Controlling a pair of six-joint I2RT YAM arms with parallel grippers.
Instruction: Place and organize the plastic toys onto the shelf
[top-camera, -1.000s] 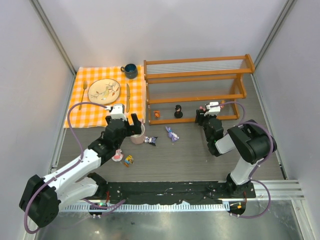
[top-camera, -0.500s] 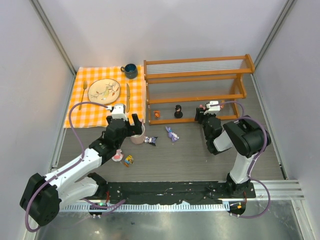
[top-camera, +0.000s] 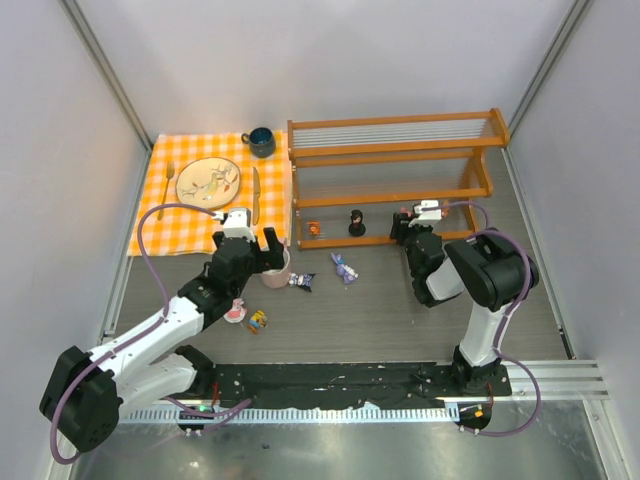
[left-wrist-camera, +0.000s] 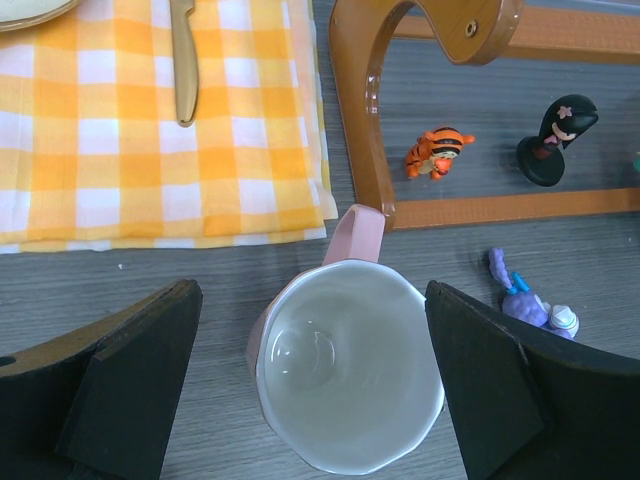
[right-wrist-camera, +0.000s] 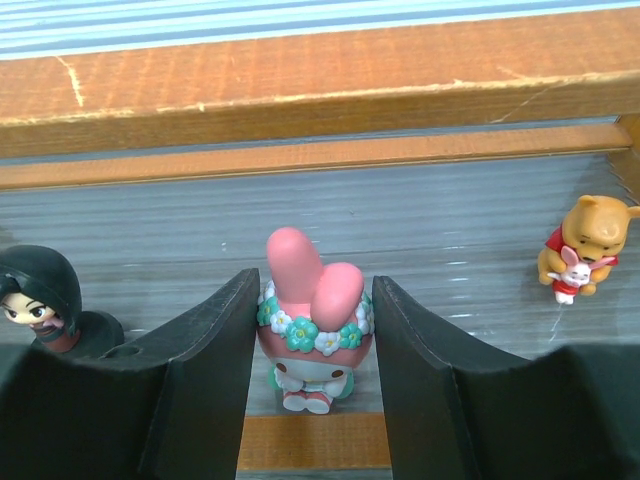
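The orange-brown shelf stands at the back right. On its bottom tier are an orange tiger toy and a black toy. My right gripper reaches into that tier. In the right wrist view it is shut on a pink bunny toy, whose feet rest by the front rail. A yellow bear toy stands to its right. My left gripper is open and straddles the white-and-pink mug from above. Two purple toys, a pink-white toy and a yellow-orange toy lie on the table.
An orange checked cloth at the left holds a plate, a fork and a knife. A dark mug stands at its far corner. The shelf's end post is just beyond the white-and-pink mug.
The right arm's elbow has shifted slightly left while its gripper stays at the shelf's bottom tier. The left arm has not moved.
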